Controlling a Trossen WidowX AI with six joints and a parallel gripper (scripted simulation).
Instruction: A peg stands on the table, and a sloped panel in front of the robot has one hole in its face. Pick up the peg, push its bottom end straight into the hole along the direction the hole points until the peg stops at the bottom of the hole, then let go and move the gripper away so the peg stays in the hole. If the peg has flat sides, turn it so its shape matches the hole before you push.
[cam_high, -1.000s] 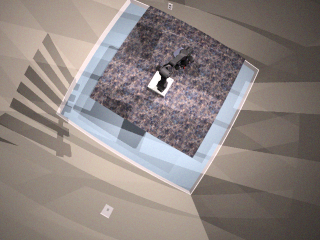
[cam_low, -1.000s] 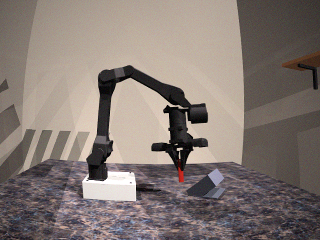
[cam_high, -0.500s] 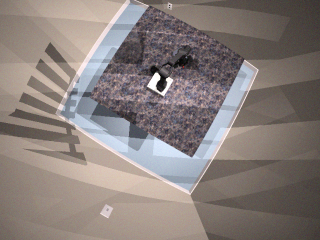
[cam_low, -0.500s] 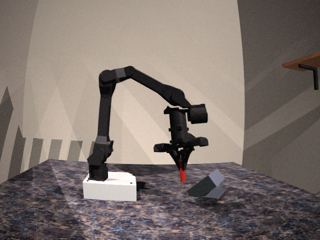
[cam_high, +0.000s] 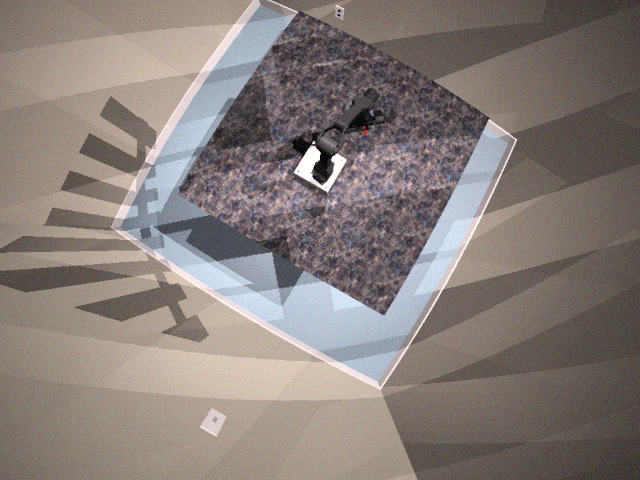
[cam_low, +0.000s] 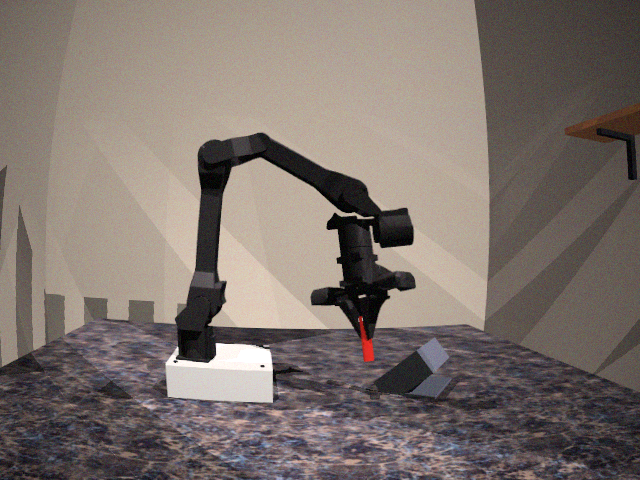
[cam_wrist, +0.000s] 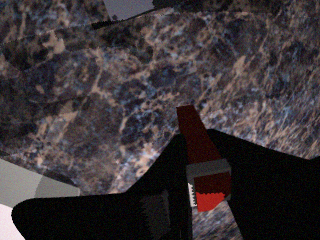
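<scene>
Beige walls streaked with angular shadows surround a dark, mottled stone-pattern worktop (cam_low: 516, 413). Toward the left edge of the worktop in the exterior view sits the white base block (cam_low: 219, 374), carrying 1 black arm (cam_low: 209, 242) that rises upright, bends at the elbow and slopes down toward the worktop's middle. At its end the gripper (cam_low: 364, 324) points down, fingers pinching the top of the red peg (cam_low: 367, 347). The peg hangs clear of the worktop, slightly tilted, its lower end toward the panel. Wrist view: the peg (cam_wrist: 199, 154) runs out between the 2 dark fingers, a grey band across it near the grip. Right of the peg, near the middle of the worktop, stands the sloped panel (cam_low: 413, 369), dark on the side facing the arm, with a lighter grey upper part and a grey foot plate. The peg's lower end is above and left of the panel, apart from it. The hole cannot be made out. On the right wall, beyond the worktop's right edge, is a wooden shelf (cam_low: 604, 124) on 1 dark bracket.
</scene>
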